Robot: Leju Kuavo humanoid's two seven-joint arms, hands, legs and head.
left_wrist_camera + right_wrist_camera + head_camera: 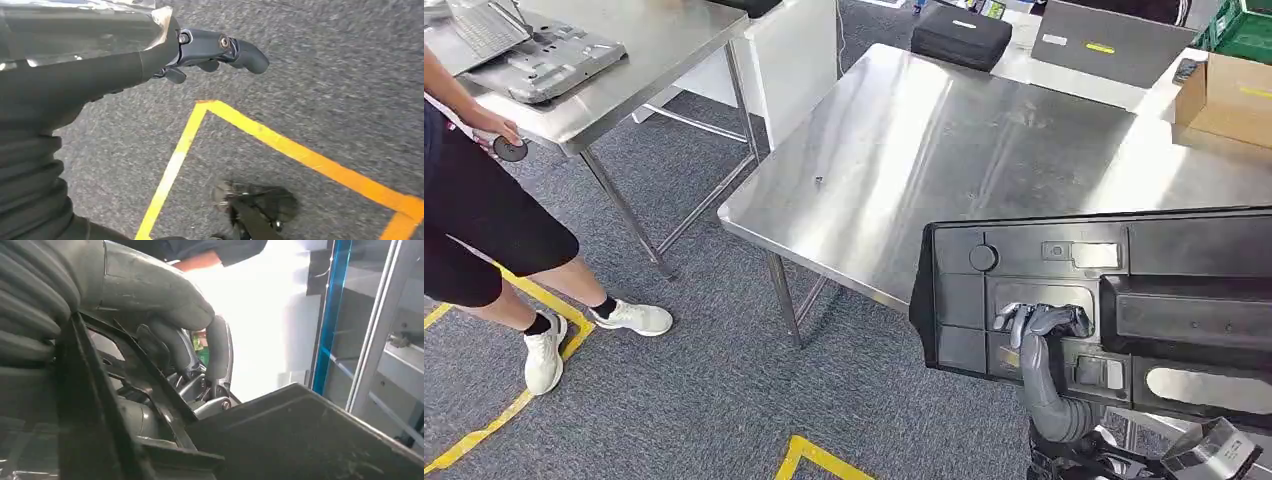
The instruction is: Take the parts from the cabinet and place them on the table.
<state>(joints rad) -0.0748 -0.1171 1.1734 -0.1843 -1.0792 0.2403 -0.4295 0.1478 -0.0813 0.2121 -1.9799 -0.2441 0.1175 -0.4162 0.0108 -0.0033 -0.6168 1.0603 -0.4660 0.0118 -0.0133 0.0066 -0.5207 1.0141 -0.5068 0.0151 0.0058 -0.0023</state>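
Black plastic, the part point(1114, 300) is a wide moulded panel with recesses, a round knob and small pale labels, held upright at the near right, in front of the near edge of the desk point(944, 150) and not yet resting on it. One hand point(1042, 330) curls its fingers into a cut-out in the middle of the panel and grips its rim; from its place I judge it is the right hand. In the right wrist view the right hand point(165, 325) wraps its fingers point(218, 347) over a rib of the same part. To place it well, I think the right hand should carry the panel forward over the bare steel, lower it flat and level, and let go only when it lies steady. At the far left a person point(484, 215) stands beside a second desk point(624, 60). Yellow tape point(300, 155) marks the grey carpet.
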